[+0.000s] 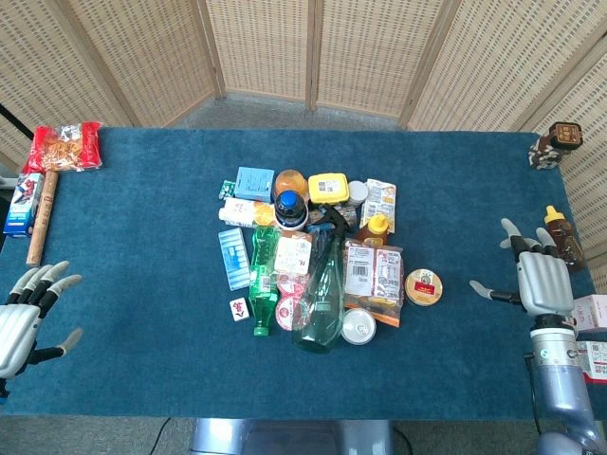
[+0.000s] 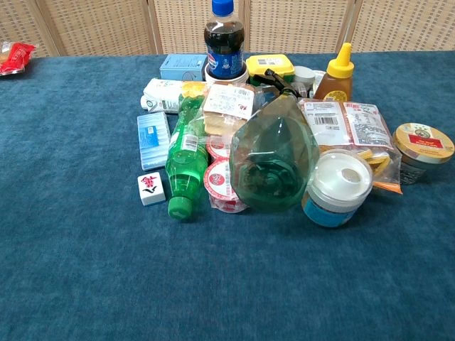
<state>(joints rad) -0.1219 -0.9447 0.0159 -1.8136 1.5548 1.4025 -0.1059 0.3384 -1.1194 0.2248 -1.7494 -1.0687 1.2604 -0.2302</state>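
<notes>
A heap of groceries lies mid-table. In it are a green bottle [image 1: 265, 287] [image 2: 186, 165] on its side, a clear green spray bottle [image 1: 322, 296] [image 2: 275, 153], a dark cola bottle [image 1: 289, 209] [image 2: 224, 44], a honey squeeze bottle [image 1: 375, 227] [image 2: 337, 75], a round tin [image 1: 423, 286] [image 2: 424, 143], a white-lidded can [image 1: 358, 326] [image 2: 340, 187] and a mahjong tile [image 1: 238, 308] [image 2: 151, 188]. My left hand [image 1: 27, 317] hovers open at the table's left edge, far from the heap. My right hand [image 1: 537, 278] is open near the right edge, right of the tin. Neither hand shows in the chest view.
A red snack bag [image 1: 64, 147] [image 2: 14, 55], a wooden stick [image 1: 42, 216] and a small box [image 1: 21, 203] sit at the far left. A brown bottle [image 1: 561, 237], a dark jar [image 1: 554, 145] and white cartons [image 1: 596, 313] stand at the right edge. Wicker screens [image 1: 313, 47] close the back.
</notes>
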